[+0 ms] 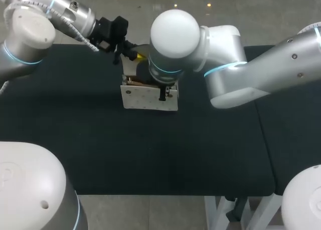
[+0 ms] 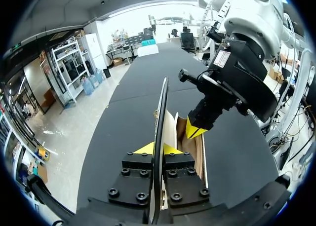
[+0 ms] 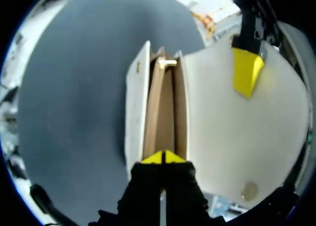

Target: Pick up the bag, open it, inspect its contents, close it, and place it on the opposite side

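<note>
Our left hand grasps the flap at twelve o'clock of the seemingly stiff, light bag; right hand clenched.

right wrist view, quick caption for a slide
Right gripper sits shut in the open bag's mouth while the left gripper holds its flap aside.
</note>
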You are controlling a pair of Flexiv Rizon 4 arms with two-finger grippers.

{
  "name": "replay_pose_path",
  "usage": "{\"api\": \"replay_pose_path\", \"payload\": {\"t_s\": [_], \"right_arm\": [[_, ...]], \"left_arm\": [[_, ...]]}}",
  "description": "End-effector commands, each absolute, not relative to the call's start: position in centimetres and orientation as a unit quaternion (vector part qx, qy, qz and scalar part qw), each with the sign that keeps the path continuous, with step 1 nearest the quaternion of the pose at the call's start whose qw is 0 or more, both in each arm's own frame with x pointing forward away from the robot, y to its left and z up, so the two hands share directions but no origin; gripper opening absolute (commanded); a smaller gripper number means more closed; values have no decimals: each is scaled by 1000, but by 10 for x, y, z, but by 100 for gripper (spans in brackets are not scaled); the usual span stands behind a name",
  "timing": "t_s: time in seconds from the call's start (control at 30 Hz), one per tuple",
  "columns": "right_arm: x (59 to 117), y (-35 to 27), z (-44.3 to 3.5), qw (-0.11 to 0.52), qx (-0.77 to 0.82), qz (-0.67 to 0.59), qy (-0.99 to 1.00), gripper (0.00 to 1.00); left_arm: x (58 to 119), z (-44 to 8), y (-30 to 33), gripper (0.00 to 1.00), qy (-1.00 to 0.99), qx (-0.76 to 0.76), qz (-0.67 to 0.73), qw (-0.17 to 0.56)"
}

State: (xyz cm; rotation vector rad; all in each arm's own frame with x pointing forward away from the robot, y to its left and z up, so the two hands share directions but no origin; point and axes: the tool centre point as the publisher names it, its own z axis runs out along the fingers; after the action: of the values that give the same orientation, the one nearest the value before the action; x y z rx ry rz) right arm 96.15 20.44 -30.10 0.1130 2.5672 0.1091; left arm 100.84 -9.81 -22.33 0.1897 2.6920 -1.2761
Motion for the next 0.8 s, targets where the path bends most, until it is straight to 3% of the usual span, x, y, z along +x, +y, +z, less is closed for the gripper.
{"api": "replay_pose_path", "payload": {"t_s": [0.03, 0.73, 0.77, 0.8], "right_arm": [[967, 206, -304, 274, 39, 39, 960, 0], [964, 211, -333, 224, 38, 22, 974, 0], [963, 211, -335, 222, 37, 21, 974, 13], [962, 211, -336, 221, 38, 21, 974, 36]], "left_arm": [[1007, -223, -96, 0, 895, 67, -435, 75], [1002, -227, -91, 0, 886, 68, -452, 70], [1002, -227, -90, 0, 886, 68, -453, 70], [1001, -226, -90, 0, 886, 68, -453, 70]]}}
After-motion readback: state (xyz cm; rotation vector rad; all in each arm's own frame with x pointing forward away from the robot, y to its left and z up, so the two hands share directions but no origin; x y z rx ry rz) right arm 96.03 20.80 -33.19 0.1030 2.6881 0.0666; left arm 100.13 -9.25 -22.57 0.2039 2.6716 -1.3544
